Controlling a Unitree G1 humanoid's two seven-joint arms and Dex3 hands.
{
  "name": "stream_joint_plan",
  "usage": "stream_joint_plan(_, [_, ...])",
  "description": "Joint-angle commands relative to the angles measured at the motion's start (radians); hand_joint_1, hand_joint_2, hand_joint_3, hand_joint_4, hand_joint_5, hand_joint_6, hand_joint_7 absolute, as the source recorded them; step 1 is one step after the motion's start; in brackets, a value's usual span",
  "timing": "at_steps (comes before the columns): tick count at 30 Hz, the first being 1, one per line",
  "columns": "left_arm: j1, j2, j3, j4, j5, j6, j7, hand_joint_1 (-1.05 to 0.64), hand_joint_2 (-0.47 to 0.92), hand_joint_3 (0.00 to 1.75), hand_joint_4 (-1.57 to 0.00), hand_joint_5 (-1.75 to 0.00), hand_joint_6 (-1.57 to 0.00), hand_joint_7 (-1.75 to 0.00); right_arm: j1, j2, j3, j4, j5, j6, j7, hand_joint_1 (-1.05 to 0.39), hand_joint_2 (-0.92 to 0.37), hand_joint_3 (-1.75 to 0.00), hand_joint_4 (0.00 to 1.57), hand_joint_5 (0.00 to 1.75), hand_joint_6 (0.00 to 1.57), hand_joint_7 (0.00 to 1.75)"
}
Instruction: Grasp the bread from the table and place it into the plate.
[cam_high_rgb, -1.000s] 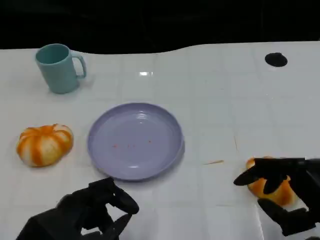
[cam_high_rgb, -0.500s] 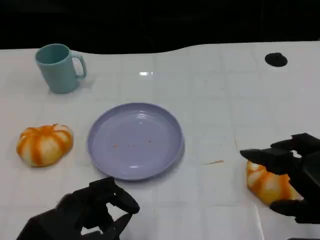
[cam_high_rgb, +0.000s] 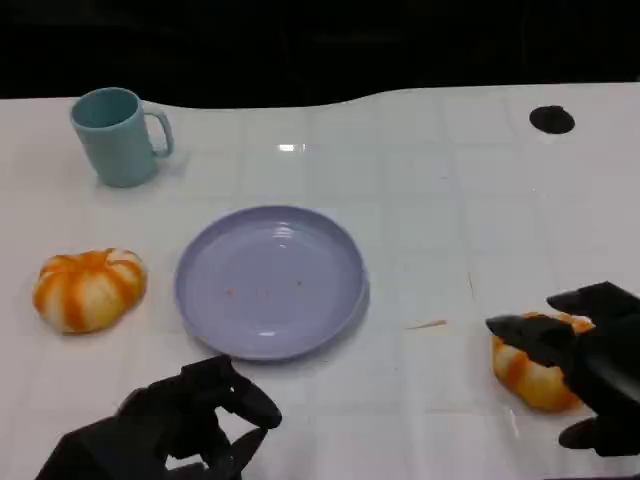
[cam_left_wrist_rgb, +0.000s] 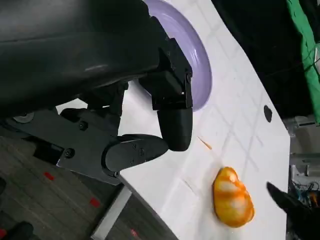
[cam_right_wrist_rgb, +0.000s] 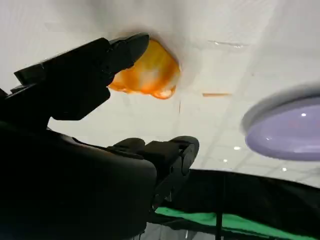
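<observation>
Left robot hand (cam_high_rgb: 175, 425) rests low at the near edge of the tabletop (cam_high_rgb: 450, 200), in front of the plate, its fingers curled in and holding nothing. Farther left lies an orange-and-white striped bun (cam_high_rgb: 90, 288), well apart from that hand, and beyond it stands a teal mug (cam_high_rgb: 118, 135). The lavender plate (cam_high_rgb: 270, 280) sits in the middle with nothing on it but a few specks. To its right a thin splinter (cam_high_rgb: 427, 324) lies on the white surface, and a dark round spot (cam_high_rgb: 552, 119) marks the far right corner.

At the right, the bread (cam_high_rgb: 530, 375) lies on the tabletop, well apart from the plate. The right robot hand (cam_high_rgb: 590, 375) is open above and beside it, one finger reaching over the top and another out to the near side; the right wrist view shows a finger in front of the loaf and the thumb apart from it, so no hold is made yet.

The risk, as I judge it, is that the rounded, soft-looking loaf rolls or squeezes out sideways if the fingers close off-centre, or is nudged toward the table's right edge. A loose hold could also let it drop short of the plate during the carry.
</observation>
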Motion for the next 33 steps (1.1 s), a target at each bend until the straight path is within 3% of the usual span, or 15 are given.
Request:
stream_joint_plan(1, [-0.009, 0.004, 0.002, 0.010, 0.004, 0.000, 0.002, -0.26, 0.81, 0.65, -0.66, -1.75, -0.64, -1.26, -0.049, -0.018, 0.022, 0.089, -0.023, -0.001, -0.029, -0.37, -0.74, -0.01, 0.06, 0.46, 0.37, 0.01])
stream_joint_plan(13, [-0.018, -0.010, -0.003, 0.015, -0.002, 0.003, 0.004, -0.27, 0.81, 0.63, -0.65, -1.75, -0.65, -1.25, -0.151, -0.008, 0.074, 0.317, -0.005, -0.004, -0.146, -0.37, -0.80, -0.02, 0.15, 0.39, 0.41, 0.01])
stream_joint_plan(19, [-0.013, -0.014, -0.005, -0.004, 0.000, 0.019, 0.003, -0.27, 0.81, 0.63, -0.65, -1.75, -0.65, -1.26, -0.199, -0.003, 0.108, 0.389, -0.003, 0.028, -0.136, -0.38, -0.84, -0.02, 0.16, 0.33, 0.41, 0.00])
stream_joint_plan(26, [-0.009, -0.012, -0.006, -0.015, 0.006, 0.021, 0.003, -0.25, 0.81, 0.65, -0.62, -1.75, -0.64, -1.26, -0.264, 0.004, 0.152, 0.481, 0.025, 0.057, -0.116, -0.39, -0.91, -0.02, 0.29, 0.25, 0.49, 0.02])
stream_joint_plan(30, [-0.008, -0.012, -0.006, -0.022, 0.003, 0.027, 0.002, -0.26, 0.81, 0.65, -0.62, -1.75, -0.64, -1.26, -0.299, 0.012, 0.166, 0.525, 0.050, 0.078, -0.102, -0.38, -0.92, -0.07, 0.39, 0.21, 0.57, 0.03])
stream_joint_plan(33, [-0.008, -0.012, -0.008, -0.025, 0.006, 0.028, 0.003, -0.26, 0.81, 0.65, -0.63, -1.75, -0.63, -1.27, -0.313, 0.031, 0.157, 0.579, 0.078, 0.053, -0.201, -0.32, -0.92, -0.04, 0.67, 0.18, 0.78, 0.06])
